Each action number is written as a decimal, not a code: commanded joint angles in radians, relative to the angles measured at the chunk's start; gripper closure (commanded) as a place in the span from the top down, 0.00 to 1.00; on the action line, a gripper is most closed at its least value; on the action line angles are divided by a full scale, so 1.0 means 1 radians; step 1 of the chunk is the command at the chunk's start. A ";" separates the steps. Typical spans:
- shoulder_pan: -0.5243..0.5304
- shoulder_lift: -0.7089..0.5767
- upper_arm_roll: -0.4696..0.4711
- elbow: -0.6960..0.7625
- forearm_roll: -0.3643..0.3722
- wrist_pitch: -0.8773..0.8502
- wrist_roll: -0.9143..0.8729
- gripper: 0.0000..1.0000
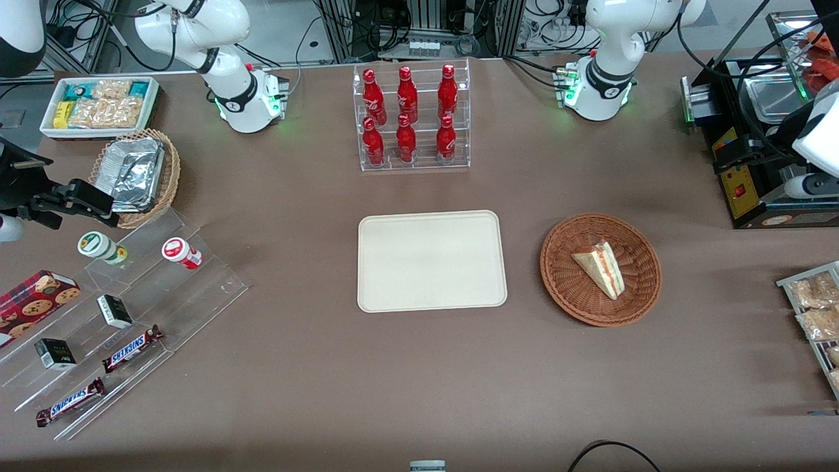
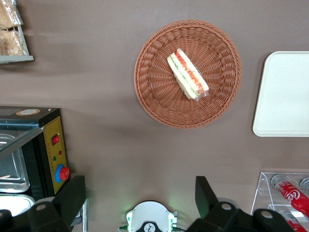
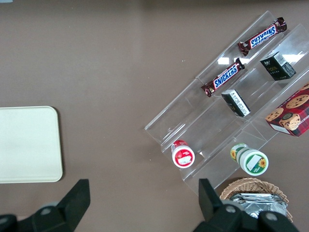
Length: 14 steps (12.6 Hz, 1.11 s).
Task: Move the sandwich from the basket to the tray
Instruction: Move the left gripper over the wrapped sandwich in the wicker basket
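Our gripper hovers with fingers released above the tabletop, while the sandwich, likely soft and light, lies in the basket, best pinched gently across its bread faces.

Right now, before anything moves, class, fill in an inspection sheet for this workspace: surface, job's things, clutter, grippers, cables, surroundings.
Surface: brown table, flat.
Job's things: sandwich lies in the basket; tray beside the basket, bare, toward the parked arm's end.
Clutter: rack of red bottles farther from the front camera than the tray; black machine at the working arm's end; clear stepped stand with Snickers bars at the parked arm's end.
Grippers: gripper open, raised above the table, holding nothing, apart from the basket.
Cables: black cable at the table's near edge.
Surroundings: cable bundles past the table.
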 commanded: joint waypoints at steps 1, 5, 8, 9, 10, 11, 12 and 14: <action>-0.004 -0.002 0.004 0.003 -0.012 0.005 -0.010 1.00; -0.032 0.062 0.002 -0.026 -0.013 0.013 -0.062 1.00; -0.059 0.093 0.004 -0.113 -0.012 0.128 -0.065 1.00; -0.063 0.093 0.004 -0.152 -0.010 0.171 -0.066 1.00; -0.064 0.093 0.002 -0.199 -0.010 0.229 -0.068 1.00; -0.066 0.093 0.002 -0.243 -0.010 0.282 -0.068 1.00; -0.076 0.093 0.004 -0.283 -0.010 0.327 -0.068 1.00; -0.079 0.092 0.002 -0.377 -0.010 0.445 -0.076 1.00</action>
